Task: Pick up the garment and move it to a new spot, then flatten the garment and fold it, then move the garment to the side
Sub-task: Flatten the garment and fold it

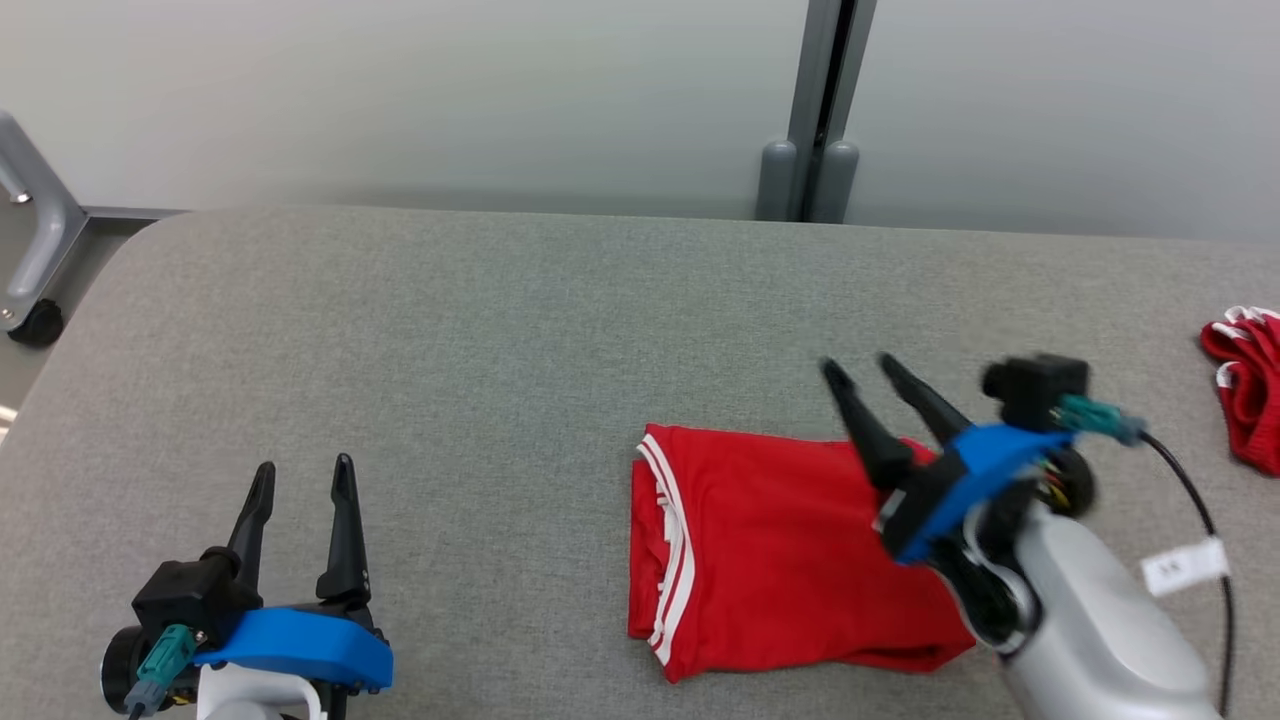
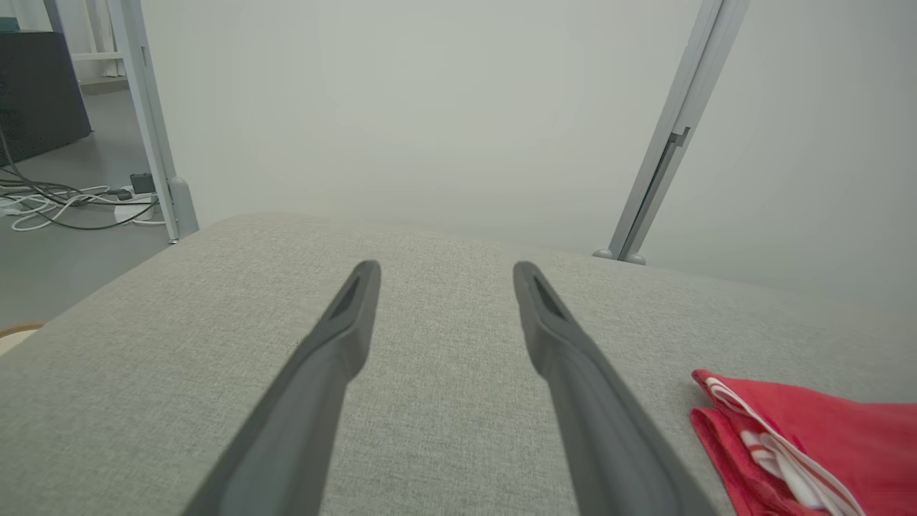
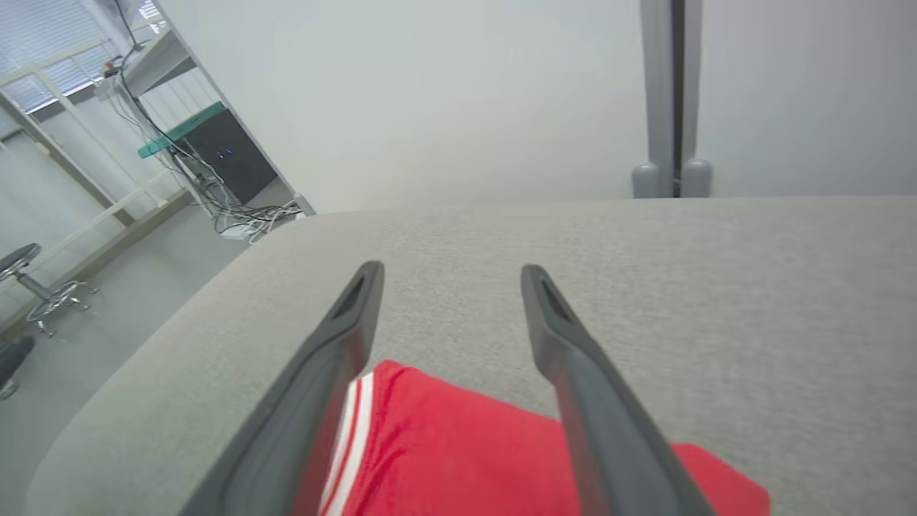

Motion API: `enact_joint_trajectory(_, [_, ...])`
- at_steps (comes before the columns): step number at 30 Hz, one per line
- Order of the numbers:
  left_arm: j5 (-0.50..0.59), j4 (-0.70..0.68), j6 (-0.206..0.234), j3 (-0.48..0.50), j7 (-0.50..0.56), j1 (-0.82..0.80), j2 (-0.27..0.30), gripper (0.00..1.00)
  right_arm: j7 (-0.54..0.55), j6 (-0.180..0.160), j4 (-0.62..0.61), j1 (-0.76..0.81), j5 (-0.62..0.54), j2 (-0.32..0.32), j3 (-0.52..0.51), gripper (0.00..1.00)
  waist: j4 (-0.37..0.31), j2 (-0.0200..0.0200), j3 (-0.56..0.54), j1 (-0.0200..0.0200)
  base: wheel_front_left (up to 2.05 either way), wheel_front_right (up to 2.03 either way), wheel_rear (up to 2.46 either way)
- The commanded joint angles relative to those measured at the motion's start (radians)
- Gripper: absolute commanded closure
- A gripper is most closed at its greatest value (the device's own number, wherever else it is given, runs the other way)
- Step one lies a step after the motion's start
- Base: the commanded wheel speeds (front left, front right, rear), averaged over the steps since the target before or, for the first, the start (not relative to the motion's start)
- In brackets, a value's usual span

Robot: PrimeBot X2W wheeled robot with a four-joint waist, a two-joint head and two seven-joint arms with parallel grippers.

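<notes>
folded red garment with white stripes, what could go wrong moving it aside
1. The open right gripper hangs over just the right part of the folded red garment with white stripes; pinching there may lift only the top layer and undo the fold.
2. Moved right, it could bump the crumpled red-and-white cloth near the right edge of the grey fabric table.

The red fabric garment with white striped trim (image 1: 760, 540) lies folded into a flat rectangle, striped edge at 9 o'clock, toward 5 o'clock on the grey cloth-covered table (image 1: 450, 330).
</notes>
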Motion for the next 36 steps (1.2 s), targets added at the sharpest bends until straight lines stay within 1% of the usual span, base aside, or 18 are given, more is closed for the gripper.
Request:
enact_joint_trajectory(1, [-0.003,-0.007,0.005,0.003,-0.005,0.005,0.002,0.00,0.005,0.001,-0.012,0.058,-0.047,-0.021,-0.046,0.00,-0.006,0.0001,-0.005,0.0001,0.00,0.00,0.00])
enact_joint_trajectory(5, [-0.005,-0.013,0.012,0.004,-0.005,0.017,0.001,0.00,0.002,0.000,-0.063,0.172,-0.186,-0.063,-0.166,0.00,-0.015,0.0001,-0.005,0.0001,0.00,0.00,0.00])
enact_joint_trajectory(6, [-0.005,-0.015,0.012,0.004,-0.005,0.016,0.001,0.00,-0.006,0.001,-0.081,0.200,-0.224,-0.063,-0.193,0.00,-0.017,0.0001,-0.005,0.0001,0.00,0.00,0.00])
enact_joint_trajectory(12, [-0.007,-0.018,0.010,0.014,-0.006,0.021,0.004,0.00,-0.061,0.001,-0.225,0.358,-0.390,0.001,-0.366,0.00,-0.036,0.0001,-0.008,0.0001,0.00,0.00,0.00])
enact_joint_trajectory(16, [-0.003,-0.017,0.006,0.023,-0.006,0.030,0.003,0.00,-0.087,0.001,-0.308,0.437,-0.438,0.027,-0.390,0.00,-0.050,0.0001,-0.019,0.0001,0.00,0.00,0.00])
enact_joint_trajectory(17, [-0.003,-0.017,0.006,0.023,-0.006,0.030,0.003,0.00,-0.087,0.001,-0.308,0.437,-0.438,0.027,-0.390,0.00,-0.050,0.0001,-0.019,0.0001,0.00,0.00,0.00])
enact_joint_trajectory(18, [-0.001,-0.016,0.002,0.028,-0.007,0.042,0.000,0.00,-0.097,0.000,-0.342,0.470,-0.450,0.032,-0.395,0.00,-0.056,0.0001,-0.030,0.0001,0.00,0.00,0.00])
enact_joint_trajectory(23, [0.011,-0.020,-0.010,0.040,-0.007,0.075,-0.010,0.00,-0.070,0.001,-0.397,0.522,-0.462,0.043,-0.417,0.00,-0.074,0.0001,-0.060,0.0001,0.00,0.00,0.00])
enact_joint_trajectory(27, [0.022,-0.026,-0.006,0.060,-0.007,0.121,-0.022,0.00,-0.048,0.001,-0.427,0.546,-0.463,0.050,-0.426,0.00,-0.094,0.0001,-0.090,0.0001,0.00,0.00,0.00])
enact_joint_trajectory(36, [0.045,-0.032,-0.011,0.084,-0.007,0.167,-0.034,0.00,-0.009,0.001,-0.450,0.566,-0.463,0.061,-0.446,0.00,-0.108,0.0001,-0.098,0.0001,0.00,0.00,0.00])
